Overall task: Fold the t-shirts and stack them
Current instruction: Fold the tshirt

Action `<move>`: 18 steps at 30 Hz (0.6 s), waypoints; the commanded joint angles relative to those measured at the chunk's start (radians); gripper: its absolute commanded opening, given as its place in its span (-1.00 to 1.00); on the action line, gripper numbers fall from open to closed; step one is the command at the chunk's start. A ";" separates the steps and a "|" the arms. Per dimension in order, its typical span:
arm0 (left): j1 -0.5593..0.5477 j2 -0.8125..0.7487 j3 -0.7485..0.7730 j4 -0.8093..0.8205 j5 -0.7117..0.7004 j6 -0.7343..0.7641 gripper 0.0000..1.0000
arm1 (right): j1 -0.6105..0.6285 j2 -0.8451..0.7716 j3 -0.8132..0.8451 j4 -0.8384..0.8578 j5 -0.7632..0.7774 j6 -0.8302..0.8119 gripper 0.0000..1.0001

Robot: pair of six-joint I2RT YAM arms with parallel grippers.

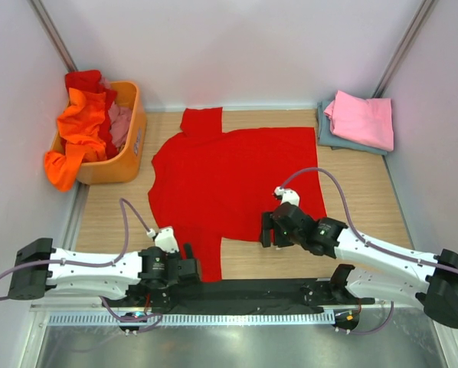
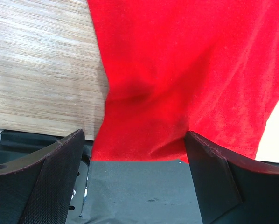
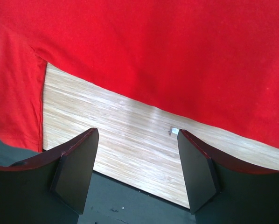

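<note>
- Fingers (image 2: 51, 177) of the left gripper (image 2: 135, 137) are splayed wide and released, with nothing pinched.
- Between those fingers lies the end of a sleeve of the red t-shirt (image 2: 177, 70), slightly puckered. I can't tell if the pads touch the cloth.
- That sleeve ends right at the black mounting strip (image 2: 139, 186) on the near table edge, with bare wood to its left.
- Fingers (image 3: 76, 168) of the right gripper (image 3: 137, 133) are also apart and released, holding nothing.
- Under the right gripper is a wedge of bare wooden table (image 3: 130, 121) with a tiny white speck (image 3: 175, 130) on it. Red t-shirt (image 3: 177, 46) cloth lies just beyond the fingertips and along the left side.
- In the top view the left gripper (image 1: 189, 270) sits low by the near edge, at the end of a narrow strip of the shirt.
- The right gripper (image 1: 269, 230) is at the shirt's lower right edge.
- The red t-shirt (image 1: 229, 176) is spread mostly flat across the middle of the table (image 1: 367, 207), with one sleeve sticking out toward the far side.
- At the far right corner a folded pink t-shirt (image 1: 363, 119) is stacked on a folded grey-blue t-shirt (image 1: 328, 136), right next to the red one.
- At the far left is an orange basket (image 1: 129, 157), with an orange t-shirt (image 1: 80, 126) draped over its rim.
- Pink cloth (image 1: 120, 123) and red cloth (image 1: 87, 79) are bunched inside the basket.
</note>
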 commanded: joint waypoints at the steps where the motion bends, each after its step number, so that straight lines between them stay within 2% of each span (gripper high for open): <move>1: 0.001 0.024 0.003 0.069 -0.017 0.003 0.77 | 0.001 -0.047 -0.007 -0.021 0.038 0.035 0.50; 5: 0.001 0.042 -0.011 0.099 -0.001 0.003 0.68 | 0.000 -0.070 -0.013 -0.049 0.045 0.038 0.50; 8: -0.001 0.041 -0.006 0.116 0.013 0.011 0.53 | 0.000 -0.081 -0.010 -0.076 0.065 0.040 0.50; 10: -0.004 0.035 0.000 0.116 0.016 0.020 0.37 | 0.000 -0.092 -0.002 -0.113 0.114 0.067 0.50; 11: -0.005 0.029 0.008 0.115 0.016 0.028 0.22 | 0.000 -0.098 0.010 -0.189 0.219 0.134 0.50; 13: -0.007 0.023 0.017 0.115 0.022 0.034 0.09 | 0.000 -0.118 0.015 -0.260 0.287 0.201 0.49; 14: -0.009 0.018 0.020 0.115 0.024 0.042 -0.04 | -0.002 -0.127 0.019 -0.283 0.333 0.262 0.47; 17: -0.007 0.010 0.035 0.115 0.029 0.055 -0.25 | -0.066 -0.153 0.053 -0.357 0.366 0.310 0.37; 18: -0.009 0.007 0.040 0.113 0.029 0.066 -0.44 | -0.153 -0.159 0.061 -0.366 0.342 0.301 0.36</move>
